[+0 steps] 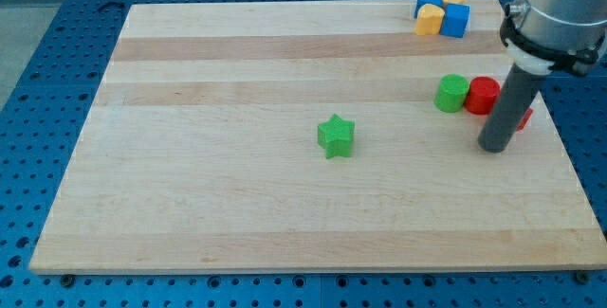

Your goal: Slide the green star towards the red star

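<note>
The green star [336, 136] lies near the middle of the wooden board [237, 204]. My tip [493, 148] rests on the board far to the star's right, at about the same height in the view. A red block [524, 117] shows only as a sliver behind the rod's right side; its shape is hidden, so I cannot tell if it is the red star. The rod stands just below and to the right of a red cylinder [483, 95].
A green cylinder [452, 92] touches the red cylinder's left side. At the board's top right, a cluster holds two blue blocks [457, 21] and two yellow blocks [430, 23]. The board's right edge is close to the rod.
</note>
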Available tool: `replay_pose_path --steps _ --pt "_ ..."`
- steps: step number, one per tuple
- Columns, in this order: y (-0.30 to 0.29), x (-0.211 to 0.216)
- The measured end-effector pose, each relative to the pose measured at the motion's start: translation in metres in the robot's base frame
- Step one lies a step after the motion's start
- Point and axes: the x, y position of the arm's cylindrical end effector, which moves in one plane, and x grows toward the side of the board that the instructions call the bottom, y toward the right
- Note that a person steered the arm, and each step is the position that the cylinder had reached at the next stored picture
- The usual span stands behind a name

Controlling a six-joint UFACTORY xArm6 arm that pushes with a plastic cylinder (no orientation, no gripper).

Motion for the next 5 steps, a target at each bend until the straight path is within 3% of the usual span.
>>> replay_pose_path --steps 2,3,5 --pt "-0.111 0.038" --pt "-0.179 0.033" --pt "-0.184 -0.034"
